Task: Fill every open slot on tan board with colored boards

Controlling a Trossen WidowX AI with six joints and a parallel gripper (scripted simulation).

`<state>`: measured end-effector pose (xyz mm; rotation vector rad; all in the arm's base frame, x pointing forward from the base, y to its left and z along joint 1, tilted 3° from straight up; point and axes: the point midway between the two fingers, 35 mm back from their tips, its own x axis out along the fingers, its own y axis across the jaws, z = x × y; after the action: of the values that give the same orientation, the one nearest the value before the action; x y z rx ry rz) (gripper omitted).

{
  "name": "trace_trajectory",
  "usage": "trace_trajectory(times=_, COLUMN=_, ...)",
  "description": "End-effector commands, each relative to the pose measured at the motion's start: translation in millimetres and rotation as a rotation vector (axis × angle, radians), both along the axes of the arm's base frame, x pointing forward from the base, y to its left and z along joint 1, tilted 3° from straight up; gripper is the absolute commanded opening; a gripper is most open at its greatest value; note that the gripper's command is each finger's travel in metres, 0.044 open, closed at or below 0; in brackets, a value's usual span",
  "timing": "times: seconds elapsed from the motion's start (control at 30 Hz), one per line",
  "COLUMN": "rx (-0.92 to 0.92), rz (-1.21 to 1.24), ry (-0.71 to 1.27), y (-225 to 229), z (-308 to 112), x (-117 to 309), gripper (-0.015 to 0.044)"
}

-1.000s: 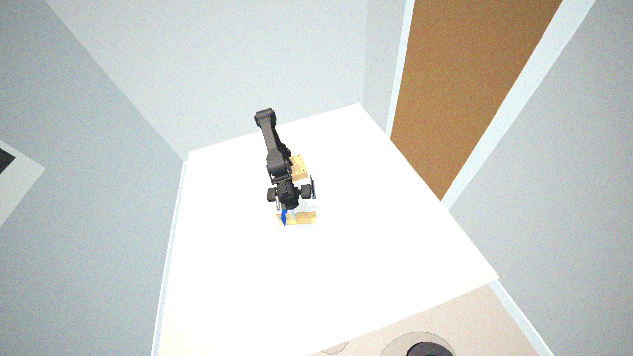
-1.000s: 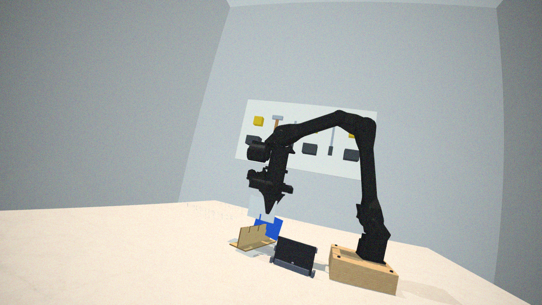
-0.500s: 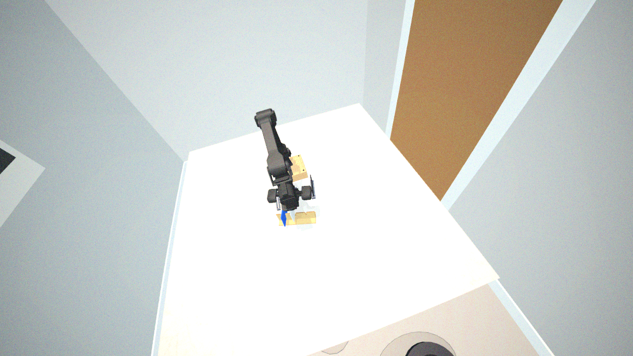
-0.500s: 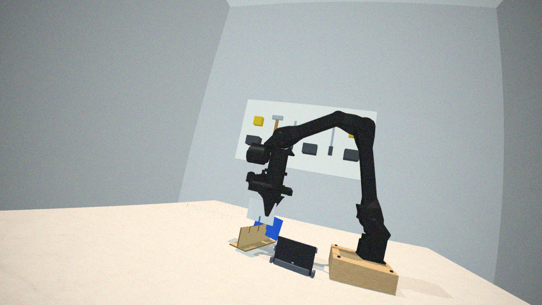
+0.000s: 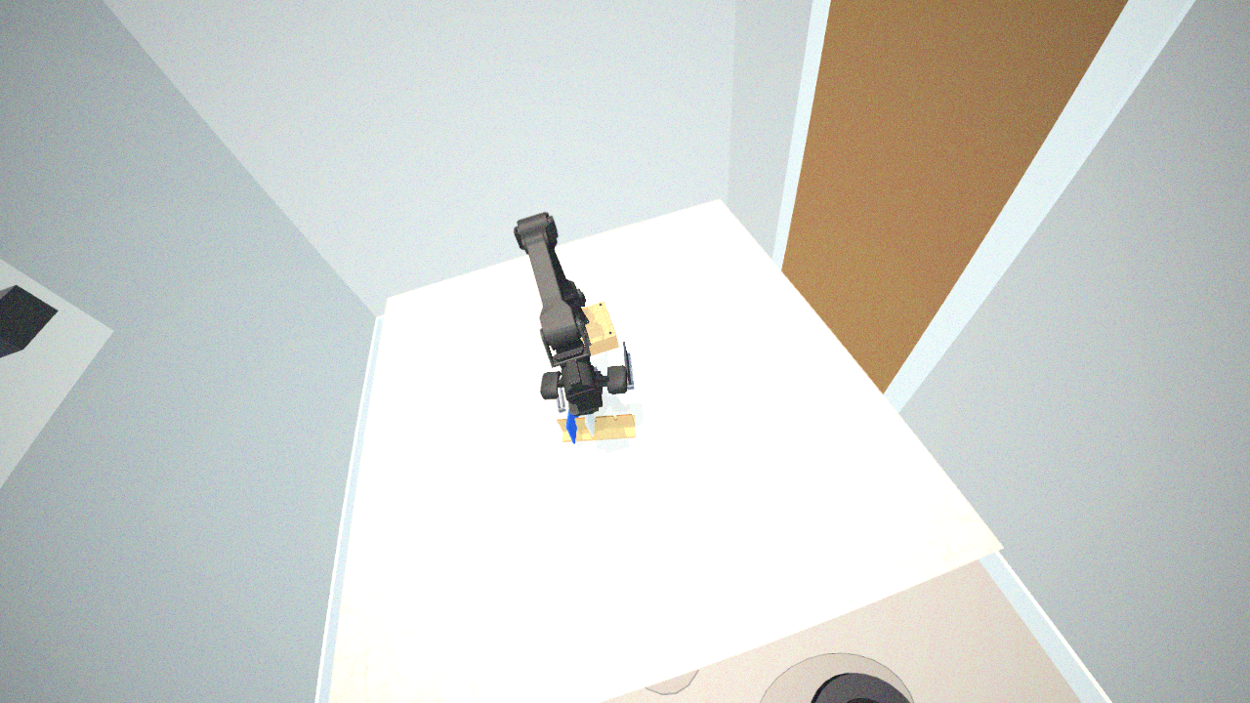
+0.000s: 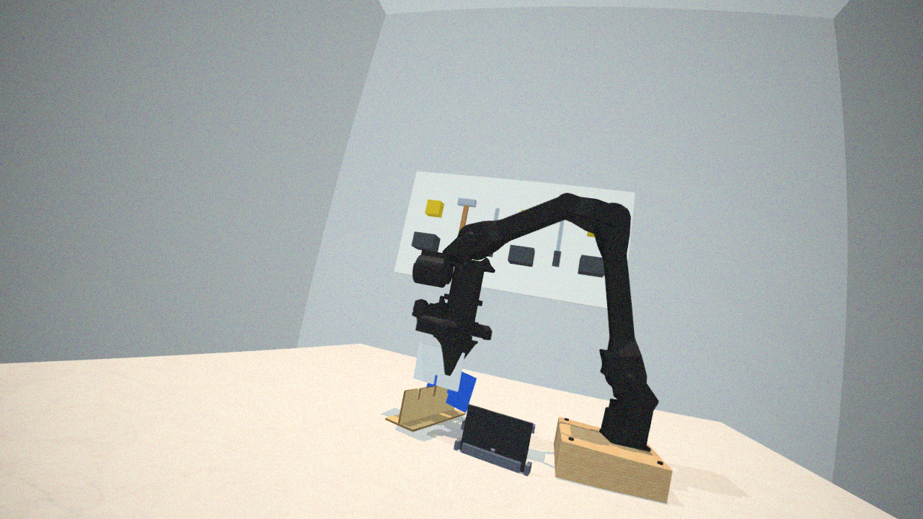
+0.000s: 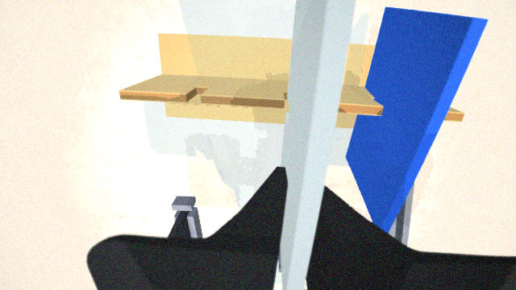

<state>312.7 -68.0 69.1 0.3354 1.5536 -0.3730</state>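
Your pincer (image 5: pixel 583 409) (image 6: pixel 448 372) (image 7: pixel 289 176) is closed on the pale board (image 5: pixel 590 426) (image 6: pixel 425 365) (image 7: pixel 312 101), gripping it upright and crosswise to the standing tan board (image 5: pixel 614 425) (image 6: pixel 418 407) (image 7: pixel 238 89). You have the pale board over the middle stretch of the tan one; you cannot tell whether the two touch. In the wrist view, you can see an open slot to the left of the pale board.

Near the tan board's right end in that view, the blue board (image 5: pixel 571 427) (image 6: pixel 463 391) (image 7: pixel 411 89) crosses it. You cannot tell from here how far down the blue one sits.

On your bench (image 5: pixel 742 436) (image 6: pixel 258 445) (image 7: pixel 52 161), the black board (image 6: pixel 497 430) stands upright in its holder (image 5: pixel 629 374) (image 6: pixel 493 457) (image 7: pixel 184 202), between the tan board and the wooden block (image 5: pixel 602 330) (image 6: pixel 606 466) in the exterior view. That block carries your arm (image 5: pixel 548 275) (image 6: pixel 619 296), which arches over so the pincer points down.
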Motion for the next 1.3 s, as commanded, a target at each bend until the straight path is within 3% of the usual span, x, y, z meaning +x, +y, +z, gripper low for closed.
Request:
trace_trajectory(times=0.0, rx=-0.001, rz=-0.002, ry=0.003, y=0, z=-3, x=0, gripper=0.0)
trace_trajectory(times=1.27, rx=-0.001, rz=-0.002, ry=0.003, y=-1, z=-24, x=-1, gripper=0.0)
